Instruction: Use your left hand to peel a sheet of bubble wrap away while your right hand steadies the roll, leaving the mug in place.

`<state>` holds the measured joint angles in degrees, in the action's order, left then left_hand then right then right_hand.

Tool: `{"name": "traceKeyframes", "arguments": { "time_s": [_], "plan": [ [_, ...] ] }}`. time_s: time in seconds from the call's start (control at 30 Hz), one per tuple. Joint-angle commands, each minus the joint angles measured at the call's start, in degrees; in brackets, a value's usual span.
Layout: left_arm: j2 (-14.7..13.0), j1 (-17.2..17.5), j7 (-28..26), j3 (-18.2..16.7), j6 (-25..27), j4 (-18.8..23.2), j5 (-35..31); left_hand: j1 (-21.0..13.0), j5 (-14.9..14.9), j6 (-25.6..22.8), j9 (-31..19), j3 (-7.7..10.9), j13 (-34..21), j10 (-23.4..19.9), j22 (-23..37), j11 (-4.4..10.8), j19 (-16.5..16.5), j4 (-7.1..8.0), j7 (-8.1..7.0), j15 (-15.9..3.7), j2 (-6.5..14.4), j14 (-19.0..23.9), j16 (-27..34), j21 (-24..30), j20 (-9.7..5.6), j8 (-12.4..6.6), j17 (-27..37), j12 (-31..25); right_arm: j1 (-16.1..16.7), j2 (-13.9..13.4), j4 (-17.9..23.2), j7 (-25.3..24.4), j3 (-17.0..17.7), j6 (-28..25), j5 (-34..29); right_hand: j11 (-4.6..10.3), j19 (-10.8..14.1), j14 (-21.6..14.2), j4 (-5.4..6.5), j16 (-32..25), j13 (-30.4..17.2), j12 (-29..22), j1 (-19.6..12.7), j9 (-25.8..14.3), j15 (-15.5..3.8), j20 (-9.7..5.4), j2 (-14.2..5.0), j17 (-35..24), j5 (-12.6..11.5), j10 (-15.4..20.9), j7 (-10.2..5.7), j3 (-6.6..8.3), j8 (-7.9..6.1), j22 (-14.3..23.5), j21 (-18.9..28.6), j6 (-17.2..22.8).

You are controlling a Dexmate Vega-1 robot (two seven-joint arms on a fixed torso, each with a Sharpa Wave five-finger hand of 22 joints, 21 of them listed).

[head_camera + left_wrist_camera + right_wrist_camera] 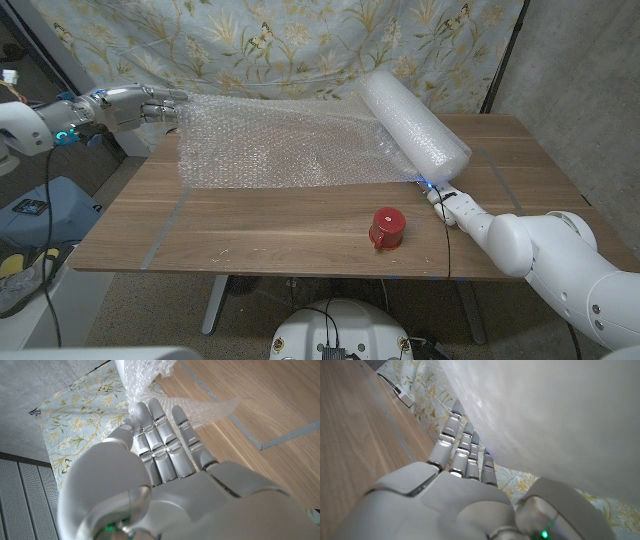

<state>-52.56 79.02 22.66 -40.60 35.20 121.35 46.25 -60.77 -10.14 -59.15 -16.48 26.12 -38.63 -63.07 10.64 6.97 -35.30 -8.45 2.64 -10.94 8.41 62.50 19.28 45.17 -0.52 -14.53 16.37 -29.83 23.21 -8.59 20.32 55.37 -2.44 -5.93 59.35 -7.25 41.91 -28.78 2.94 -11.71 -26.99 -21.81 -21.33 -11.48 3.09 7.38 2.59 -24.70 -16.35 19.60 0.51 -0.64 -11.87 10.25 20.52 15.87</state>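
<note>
The left hand (140, 104) pinched the sheet's (280, 145) corner at ten o'clock. The right hand (446, 203) steadied the roll (412, 124) at three. The mug (386, 228) stood at five.

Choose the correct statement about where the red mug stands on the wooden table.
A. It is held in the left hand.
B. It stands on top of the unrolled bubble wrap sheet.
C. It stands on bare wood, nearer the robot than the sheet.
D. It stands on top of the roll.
C: in the head view the red mug stands on bare wood of the table, clear of the bubble wrap sheet.
</note>
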Motion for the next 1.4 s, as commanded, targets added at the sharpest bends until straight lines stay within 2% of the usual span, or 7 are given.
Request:
{"name": "traceKeyframes", "arguments": {
  "time_s": [0.03, 0.57, 1.4],
  "plan": [
    [-0.83, -1.82, 0.65, 1.79, -0.86, -2.06, -0.81, -0.46, -0.45, -1.14, -0.25, 0.17, -0.27, -0.68, 0.19, 0.73, 0.18, 0.2, 1.04, -0.7, 0.24, -0.64, -0.17, 0.6, -0.12, -0.22, 0.15, 0.32, -0.34, 0.03, -0.13, 0.53, 0.05, 0.58, -0.47, 0.22, -0.05, 0.19, 0.01, -0.6, -0.3, 0.2, 0.25, 0.05, -0.14, -0.01, -0.18, 0.01, -0.63, 0.15, -0.02, -0.44, -0.37, 0.3, -0.24, 0.45],
    [-1.32, -2.55, 0.59, 3.5, -1.87, -2.4, -0.74, -0.4, -0.45, -1.17, -0.31, 0.21, -0.2, -0.81, 0.16, 0.44, 0.37, 0.25, 0.95, -0.73, 0.23, -0.52, -0.2, 0.97, -0.14, -0.07, 0.22, 0.55, -1.15, -0.4, -0.45, -0.3, 0.22, 0.54, -1.49, 0.15, -0.03, 0.47, 0.01, -0.71, -0.43, 0.4, 0.2, 0.05, 0.01, 0.03, -0.31, 0.1, -0.84, 0.22, -0.04, -0.61, -0.37, 0.32, -0.54, 0.62],
    [-3.33, -5.62, -4.0, 8.04, -0.13, -0.14, 0.94, -0.15, -0.42, -1.06, -0.55, 0.18, -0.32, -0.82, 0.12, 0.68, 0.56, 0.39, 0.97, -0.64, 0.22, -0.39, -0.24, 1.56, -0.03, 0.14, 0.38, 0.85, -2.01, -0.58, -0.98, -2.32, 2.26, 0.09, -3.71, 0.09, 0.1, 0.77, -0.01, -0.9, -0.63, 0.7, 0.08, 0.05, -0.02, 0.05, -0.45, 0.22, -1.14, 0.37, -0.09, -0.9, -0.33, 0.34, -0.98, 0.77]
  ]
}}
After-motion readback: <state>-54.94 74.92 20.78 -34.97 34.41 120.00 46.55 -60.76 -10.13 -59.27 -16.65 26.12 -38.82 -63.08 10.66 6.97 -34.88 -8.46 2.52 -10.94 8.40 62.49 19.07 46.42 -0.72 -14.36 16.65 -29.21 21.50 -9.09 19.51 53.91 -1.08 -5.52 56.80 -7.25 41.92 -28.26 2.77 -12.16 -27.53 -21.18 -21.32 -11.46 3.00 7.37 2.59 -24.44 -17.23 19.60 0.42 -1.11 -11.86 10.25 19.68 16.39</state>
